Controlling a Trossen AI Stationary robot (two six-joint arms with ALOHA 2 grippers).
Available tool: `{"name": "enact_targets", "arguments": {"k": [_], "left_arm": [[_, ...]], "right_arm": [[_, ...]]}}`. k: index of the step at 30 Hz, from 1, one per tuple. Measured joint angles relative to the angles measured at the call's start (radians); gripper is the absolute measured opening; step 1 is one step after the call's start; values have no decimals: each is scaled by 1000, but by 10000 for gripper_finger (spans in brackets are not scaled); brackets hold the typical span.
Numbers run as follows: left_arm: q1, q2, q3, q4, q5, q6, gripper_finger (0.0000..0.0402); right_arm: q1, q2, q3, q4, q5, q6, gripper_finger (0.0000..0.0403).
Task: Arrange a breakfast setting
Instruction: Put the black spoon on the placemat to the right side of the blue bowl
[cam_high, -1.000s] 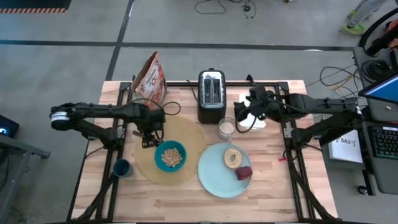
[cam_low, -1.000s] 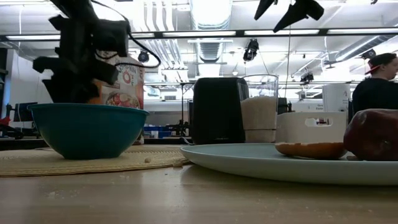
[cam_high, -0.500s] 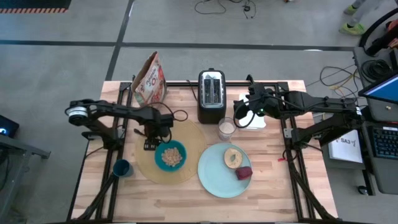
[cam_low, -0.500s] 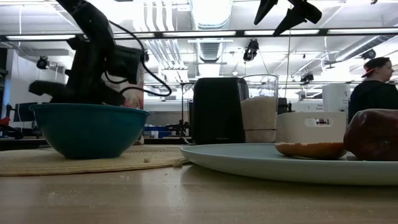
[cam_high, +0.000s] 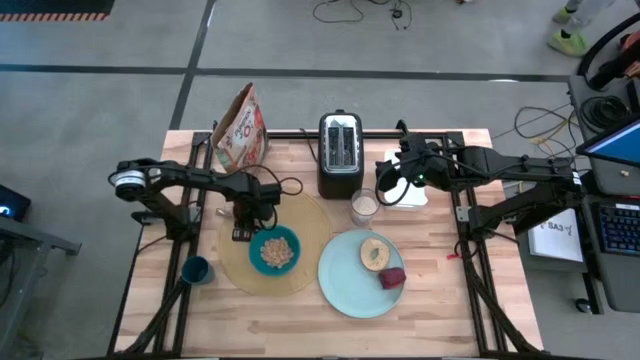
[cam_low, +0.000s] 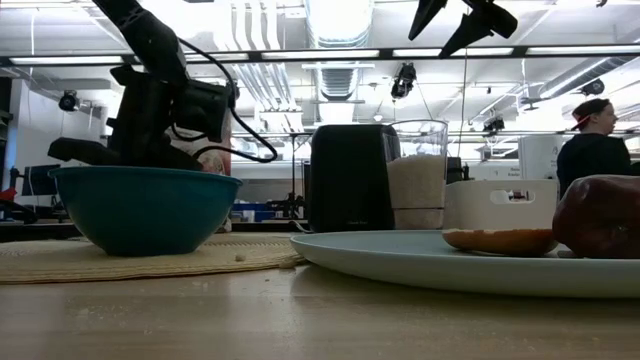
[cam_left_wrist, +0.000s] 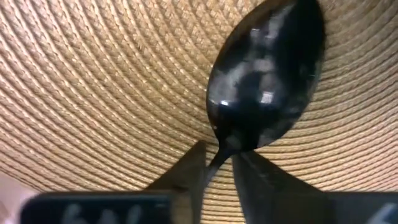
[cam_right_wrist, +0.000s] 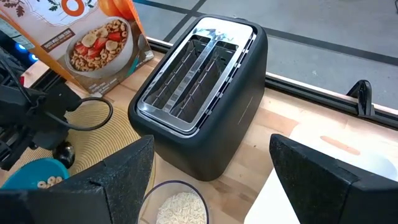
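The round tan placemat (cam_high: 305, 215) carries the teal bowl (cam_high: 274, 250), which holds cereal. My left gripper (cam_high: 241, 230) stands low over the mat just left of the bowl, closing on the black spoon (cam_left_wrist: 267, 74). The large pale-blue plate (cam_high: 345, 280) holds the round bread (cam_high: 375, 253) and the dark red fruit (cam_high: 392, 277). The dark blue cup (cam_high: 196, 269) stands on the table left of the mat. My right gripper (cam_high: 387, 188) hangs open high above the table, between the toaster and a white box. My left gripper has the spoon's neck (cam_left_wrist: 219, 155), where the handle meets the spoon's bowl, between its two fingers (cam_left_wrist: 186, 171). The fingers point down from above and lie across the handle. The spoon's bowl is over the placemat (cam_left_wrist: 93, 93), hollow side up; whether it rests there I cannot tell.
A black toaster (cam_high: 339, 152) stands at the back centre, with a glass of white grains (cam_high: 364, 206) in front of it. A cereal bag (cam_high: 240, 128) stands at the back left and a white box (cam_high: 412, 192) right of the toaster. A person (cam_low: 595, 140) stands beyond the table.
My left gripper has gone down toward the placemat, ending low beside the bowl. The bowl, plate and cup have stayed put.
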Motion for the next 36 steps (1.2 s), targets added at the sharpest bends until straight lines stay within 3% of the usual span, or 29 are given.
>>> {"name": "enact_targets", "arguments": {"k": [4,13,22,25,28,32,36], "left_arm": [[0,-3,1,-2,0,-2,9],[-1,-78,28,-47,-4,-42,0],[-1,-305,169,-80,-30,-220,0],[11,-377,225,-67,-33,-373,0],[43,-433,236,-43,-11,-654,0],[74,-478,172,-7,11,-937,0],[112,-488,59,-17,49,-1065,0]], "right_arm": [[0,0,0,0,0,0,306],[0,0,0,0,0,-4,306],[0,0,0,5,0,-24,306],[0,0,0,9,-7,-31,306],[0,0,0,9,-8,-43,306],[0,0,0,13,-8,-70,306],[0,0,0,16,-9,-92,306]]}}
